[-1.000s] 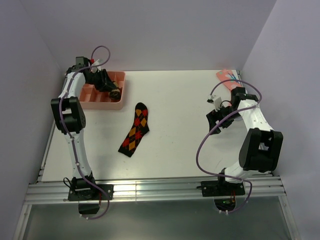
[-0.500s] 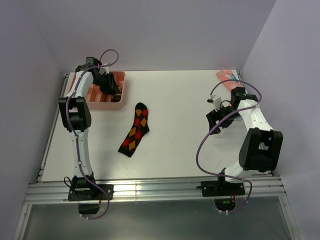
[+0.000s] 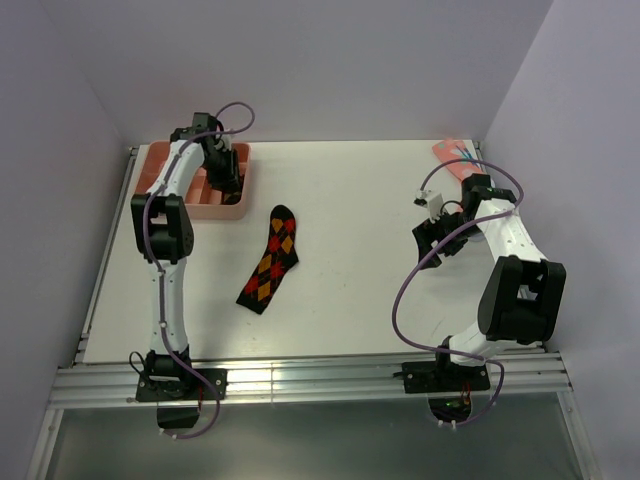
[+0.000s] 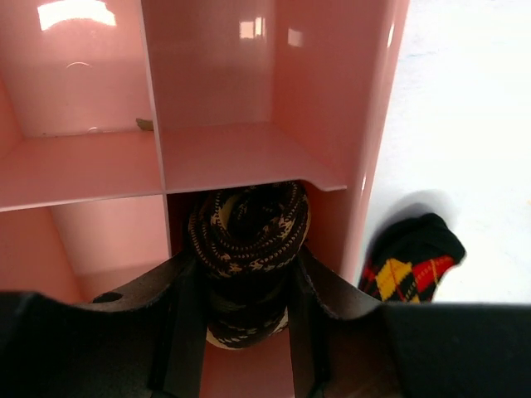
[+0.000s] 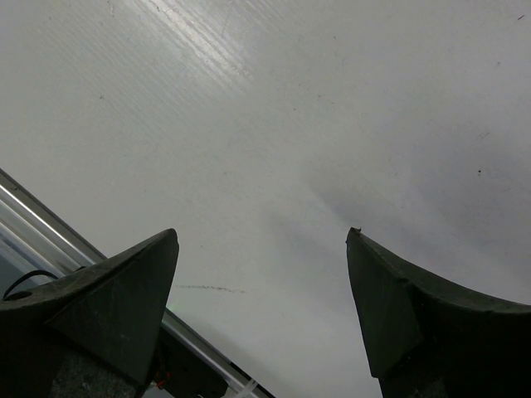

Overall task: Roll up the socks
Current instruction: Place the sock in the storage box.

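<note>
— Where do we find the rolled sock?

— Between the fingers of the left gripper. In the wrist view we see a dark bundle with a tan pattern, one finger against each side of it. The jaws are partly closed and pinch it.

— And where does that put it?

— Down in the pink tray, in the compartment against the wall that faces the open table. The roll bulges out past the fingertips toward the divider ahead. We cannot tell whether it rests on the compartment floor or hangs just above it.

— Do we see the other one?

— Yes, the flat sock lies unrolled on the table, dark with red and orange diamonds. It is slanted, with one end toward the tray. From the left wrist that end shows just outside the tray's wall, near it but apart. Neither gripper touches it.

— What about the right gripper?

— Its jaws are spread wide with nothing between them. We see only bare white tabletop in the gap. From above, that arm sits on the right side, well apart from both socks.

— Anything else over there?

— A pink sock lies at the far right corner of the table, beyond the right arm.
</note>
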### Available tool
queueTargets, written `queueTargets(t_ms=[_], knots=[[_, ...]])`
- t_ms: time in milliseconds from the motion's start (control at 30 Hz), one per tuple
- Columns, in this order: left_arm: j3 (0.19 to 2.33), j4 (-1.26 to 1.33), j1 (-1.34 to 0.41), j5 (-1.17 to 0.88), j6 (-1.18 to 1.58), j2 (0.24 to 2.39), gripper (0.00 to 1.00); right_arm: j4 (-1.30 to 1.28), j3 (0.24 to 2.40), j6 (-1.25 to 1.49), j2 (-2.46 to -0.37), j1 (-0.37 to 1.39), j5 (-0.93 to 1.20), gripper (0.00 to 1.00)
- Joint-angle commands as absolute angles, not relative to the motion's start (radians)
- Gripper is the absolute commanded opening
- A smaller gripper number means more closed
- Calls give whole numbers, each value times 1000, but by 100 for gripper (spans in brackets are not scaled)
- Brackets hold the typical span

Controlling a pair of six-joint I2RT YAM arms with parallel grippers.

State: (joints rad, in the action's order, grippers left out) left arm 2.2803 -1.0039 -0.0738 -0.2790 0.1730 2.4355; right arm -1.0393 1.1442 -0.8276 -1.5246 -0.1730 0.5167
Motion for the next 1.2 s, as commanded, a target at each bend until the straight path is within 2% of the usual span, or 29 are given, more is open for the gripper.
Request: queueTargets(t_ms=[0,233,300,333,367,433,467,567,800,867,1167], knots=[[2289,-1019,-97,-140,195,2467,0,-1026,1138,-834,-1522,-178,531,89],[2235,-957,-144,-32,225,2447,0,-1014,1117,-831,-1514,-178,526,89],[2195,-931,-155,-22,232,2434,3,-1011,1112,-833,-1511,-178,523,89],[2186,-920,-158,-8,235,2430,6,-1008,1111,-831,-1509,-178,522,89],[2168,-904,-161,-3,235,2421,14,-1006,1109,-833,-1508,-178,520,89],[2160,-894,-175,-5,236,2418,21,-1006,1106,-833,-1506,-178,518,89],[2152,-884,-184,24,241,2411,31,-1005,1106,-833,-1505,-178,517,89],[2120,-852,-195,31,247,2379,42,-1005,1104,-833,-1503,-178,517,89],[2071,-782,-206,34,255,2313,54,-996,1095,-834,-1505,-178,514,89],[2082,-790,-207,41,253,2318,68,-996,1098,-833,-1506,-178,515,89],[2060,-798,-210,61,250,2321,70,-1012,1127,-831,-1514,-178,526,89]])
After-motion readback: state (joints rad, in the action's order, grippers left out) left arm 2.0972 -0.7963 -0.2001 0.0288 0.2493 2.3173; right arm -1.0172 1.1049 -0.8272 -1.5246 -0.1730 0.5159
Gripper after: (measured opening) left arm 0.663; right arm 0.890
